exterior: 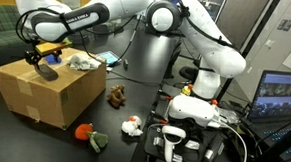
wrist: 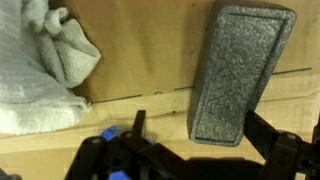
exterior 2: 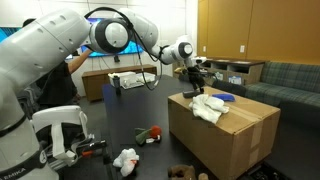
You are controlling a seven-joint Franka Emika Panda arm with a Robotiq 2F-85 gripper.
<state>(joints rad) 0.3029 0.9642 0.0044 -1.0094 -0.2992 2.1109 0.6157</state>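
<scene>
An office-like room with a sofa (exterior 2: 285, 75) along the wall holds a dark counter (exterior: 145, 91), and on it stands a large cardboard box (exterior: 44, 98). On the box top, near one end, a grey block (wrist: 238, 75) lies flat, so its long sides are free to be taken from above. A crumpled white cloth (wrist: 45, 65) sits just beside it but apart, and a blue thing (exterior: 107, 57) lies further along the lid. Three soft toys (exterior: 116, 96) are scattered on the counter beside the box, well out of the way.

The arm (exterior: 99, 13) stretches out horizontally from its base, elbow high, with the wrist bent down over the box's end. The hand (exterior: 34, 57) hangs just above the block with its fingers (wrist: 262, 135) spread wide apart, holding nothing.
</scene>
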